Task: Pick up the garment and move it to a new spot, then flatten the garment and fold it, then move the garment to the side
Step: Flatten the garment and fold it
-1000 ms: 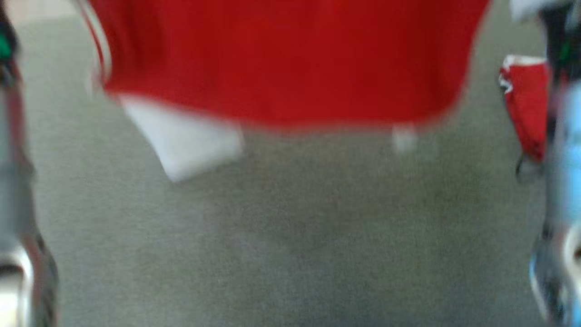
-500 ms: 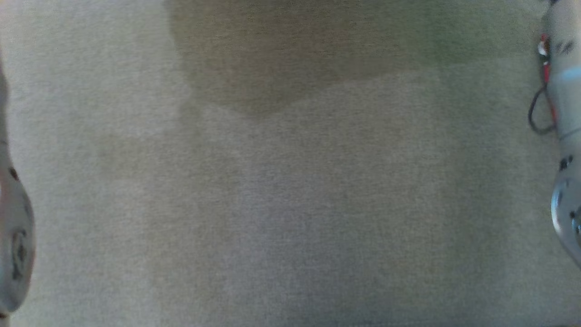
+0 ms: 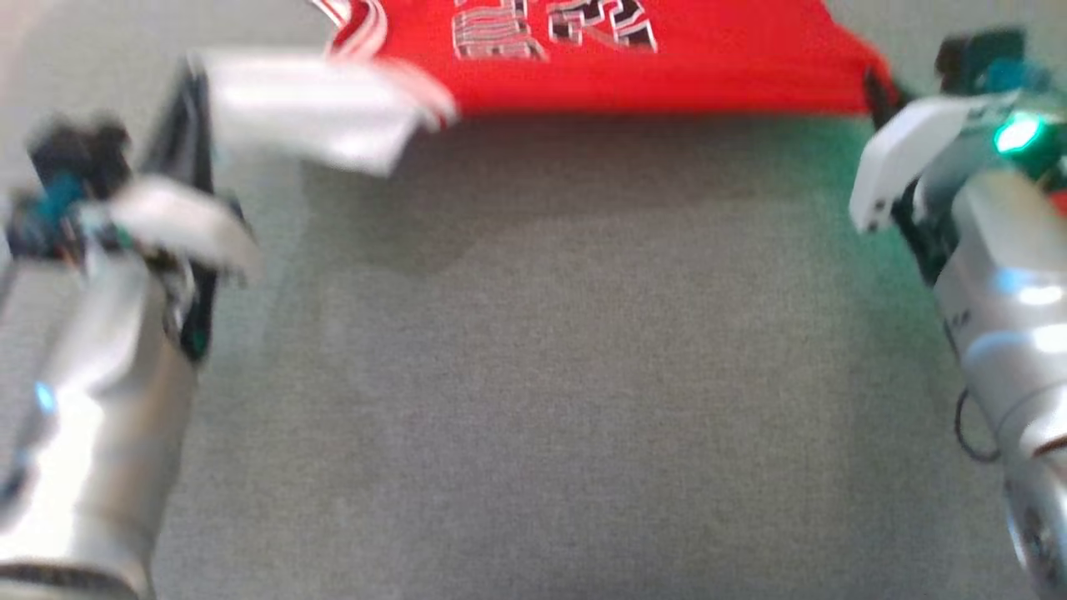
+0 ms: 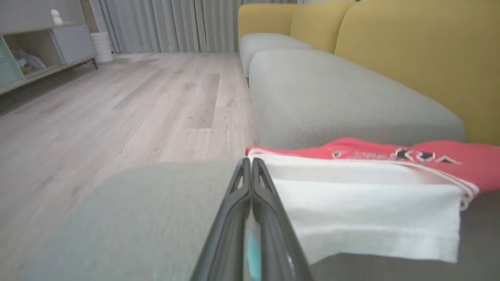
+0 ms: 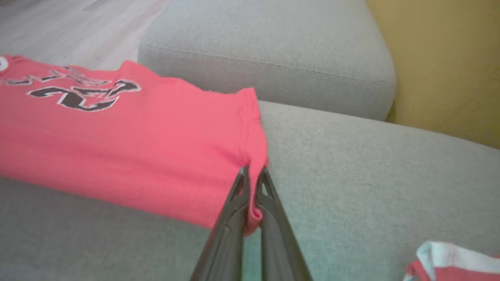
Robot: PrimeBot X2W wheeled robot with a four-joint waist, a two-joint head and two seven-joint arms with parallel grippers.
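You had the red garment (image 3: 667, 75) stretched across 12 o'clock of the head view, held just above the grey sofa cushion (image 3: 533, 375), lettering up, its white sleeve (image 3: 308, 108) drooping toward 10 o'clock. Your right gripper (image 5: 253, 171), at 2 o'clock, was pinched tight on a fold of the red hem, and your left gripper (image 4: 250, 162), at 10 o'clock, had its fingers pressed together on the sleeve's corner. A yellow backrest (image 5: 449, 58) stood beyond the cushion, and wood floor (image 4: 117, 109) lay at 9 o'clock in the left wrist view.
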